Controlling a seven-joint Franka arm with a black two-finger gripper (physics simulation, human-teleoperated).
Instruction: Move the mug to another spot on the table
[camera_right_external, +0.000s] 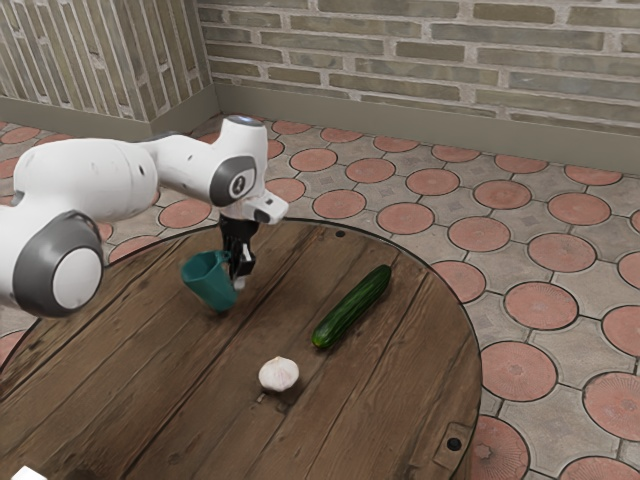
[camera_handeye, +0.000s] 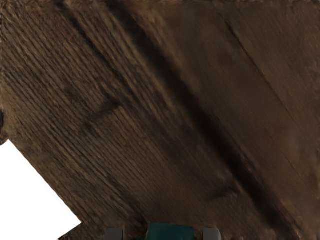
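The gripper (camera_right_external: 240, 268) has its fingers clamped on the tilted mug (camera_right_external: 208, 282). This seems the carrying step. Next it needs a free spot on the table (camera_right_external: 390, 400) and a gentle lowering.

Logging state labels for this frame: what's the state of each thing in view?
gripper: shut on the mug.
mug: held, tilted off upright; can't tell if its base touches the table.
cucumber: lying flat on the table, free.
garlic: resting on the table, apart from the cucumber.
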